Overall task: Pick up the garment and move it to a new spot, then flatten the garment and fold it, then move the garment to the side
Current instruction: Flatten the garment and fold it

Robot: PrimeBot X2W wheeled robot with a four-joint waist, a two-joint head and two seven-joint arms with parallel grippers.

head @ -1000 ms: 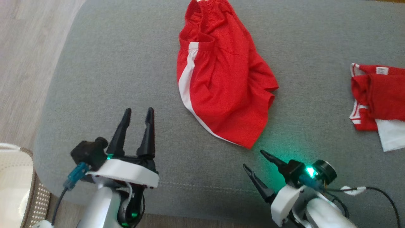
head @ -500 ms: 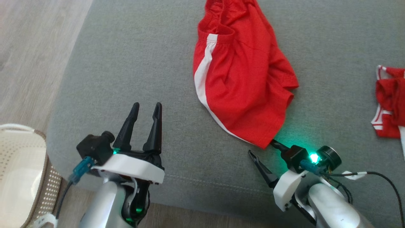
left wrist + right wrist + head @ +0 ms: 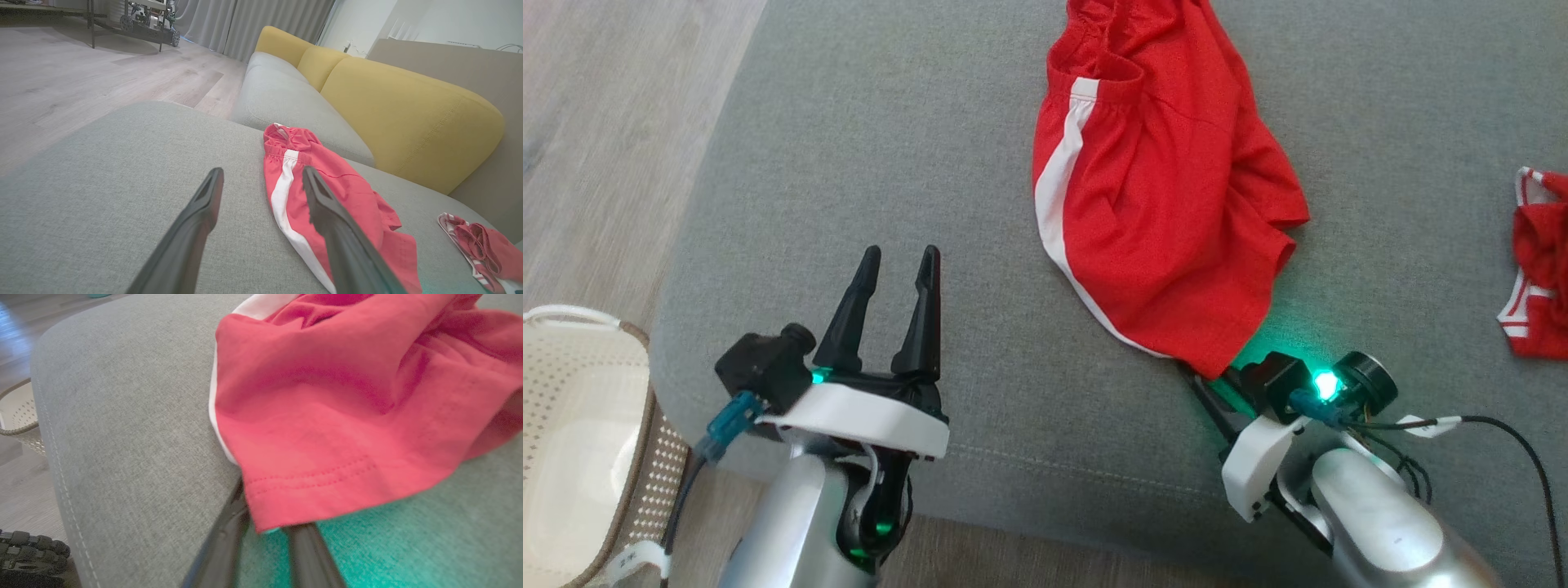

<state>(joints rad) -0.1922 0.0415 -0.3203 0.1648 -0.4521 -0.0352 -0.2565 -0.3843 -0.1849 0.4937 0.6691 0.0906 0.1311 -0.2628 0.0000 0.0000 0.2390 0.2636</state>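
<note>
The garment (image 3: 1160, 212) is a pair of red shorts with a white side stripe, lying crumpled on the grey sofa cushion (image 3: 849, 163). It also appears in the left wrist view (image 3: 347, 192) and close up in the right wrist view (image 3: 327, 416). My right gripper (image 3: 1205, 380) is at the garment's near corner. Its fingertips are hidden under the hem (image 3: 310, 482), and the fingers (image 3: 302, 547) stand narrowed with a gap between them. My left gripper (image 3: 903, 253) hovers open over bare cushion to the garment's left, holding nothing (image 3: 263, 175).
A second red-and-white garment (image 3: 1539, 278) lies at the far right of the cushion. A pale woven basket (image 3: 572, 408) stands on the wooden floor by the sofa's left front corner. Yellow back cushions (image 3: 408, 122) rise behind the seat.
The head camera shifted. My right gripper moved forward to the garment's near corner, slid its fingertips under the hem, and its fingers drew closer together. The left gripper stayed open.
</note>
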